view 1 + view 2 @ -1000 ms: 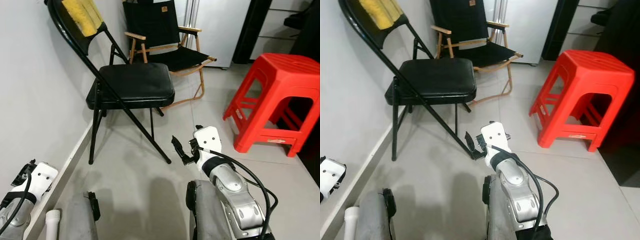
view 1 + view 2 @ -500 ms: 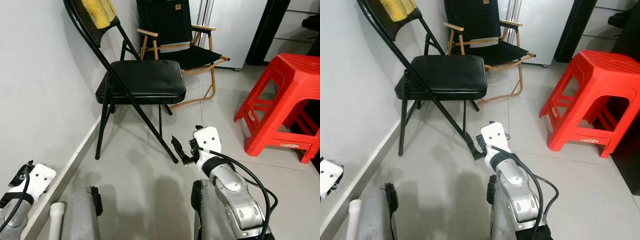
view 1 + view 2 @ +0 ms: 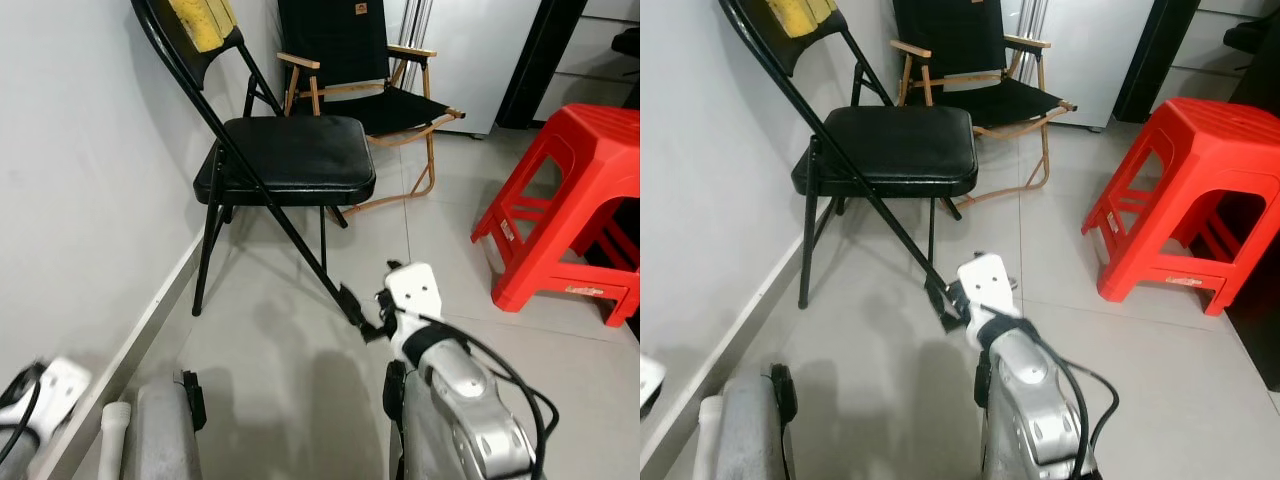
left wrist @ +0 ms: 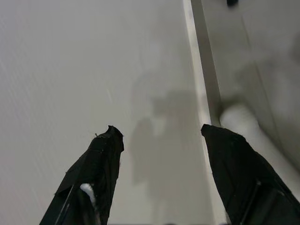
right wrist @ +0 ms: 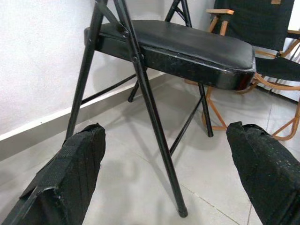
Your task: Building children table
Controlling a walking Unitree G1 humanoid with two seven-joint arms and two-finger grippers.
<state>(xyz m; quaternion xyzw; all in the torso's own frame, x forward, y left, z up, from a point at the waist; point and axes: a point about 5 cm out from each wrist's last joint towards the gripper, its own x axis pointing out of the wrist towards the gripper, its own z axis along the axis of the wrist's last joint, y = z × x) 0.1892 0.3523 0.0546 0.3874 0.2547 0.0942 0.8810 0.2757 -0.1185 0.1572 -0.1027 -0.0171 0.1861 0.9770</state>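
My right gripper [image 3: 360, 312] hangs low in front of me, open and holding nothing, close to the front leg of a black folding chair [image 3: 285, 160]. In the right wrist view its two fingers [image 5: 70, 173] stand wide apart, with the chair's crossed legs and padded seat [image 5: 187, 47] beyond them. My left gripper [image 4: 161, 133] is open too and holds nothing. It points at the white wall and baseboard [image 4: 204, 84]. The left wrist [image 3: 40, 385] is a blur at the lower left.
A white wall [image 3: 80, 180] runs along my left. Behind the folding chair stands a wood-armed black fabric chair [image 3: 370, 90]. A red plastic stool [image 3: 570, 190] stands to the right. A yellow pad [image 3: 200, 20] hangs on the folding chair's back. A white tube [image 3: 112, 440] lies by the baseboard.
The whole view has shifted and the folding chair looks nearer, so the camera moved. My right arm has sunk a little. My left wrist has dropped lower and is blurred.
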